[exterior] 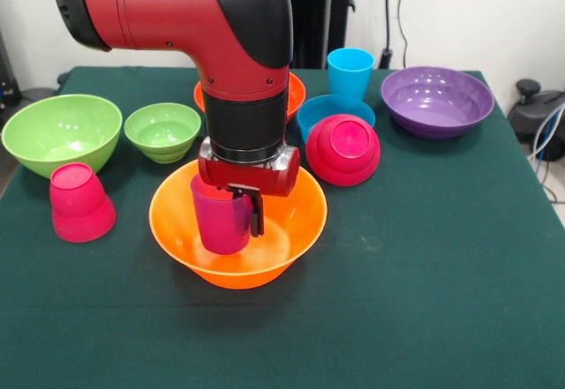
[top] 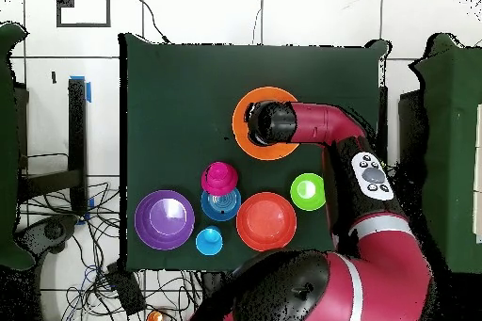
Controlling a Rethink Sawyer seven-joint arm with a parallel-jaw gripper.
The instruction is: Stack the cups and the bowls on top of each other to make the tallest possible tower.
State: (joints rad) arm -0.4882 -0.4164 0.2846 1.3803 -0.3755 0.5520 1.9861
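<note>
Table [exterior: 459, 257], green cloth. Lg orange bowl [exterior: 291, 230] at centre-front. Arm [exterior: 238, 45] reaches down over it. Pincer [exterior: 238, 217] clenched on purple-magenta cup [exterior: 219, 223], held upright inside bowl; cup-to-bowl contact can't be told.

A dark green table [exterior: 424, 301] carries an orange bowl [exterior: 282, 257] near centre. At left sit a big green bowl [exterior: 60, 133], a small green bowl [exterior: 161, 130] and an upturned pink cup [exterior: 79, 202]. Farther back stand a red-orange bowl [exterior: 296, 93], a blue bowl [exterior: 318, 108], a blue cup [exterior: 350, 73] and, far right, a purple bowl [exterior: 437, 100].
</note>
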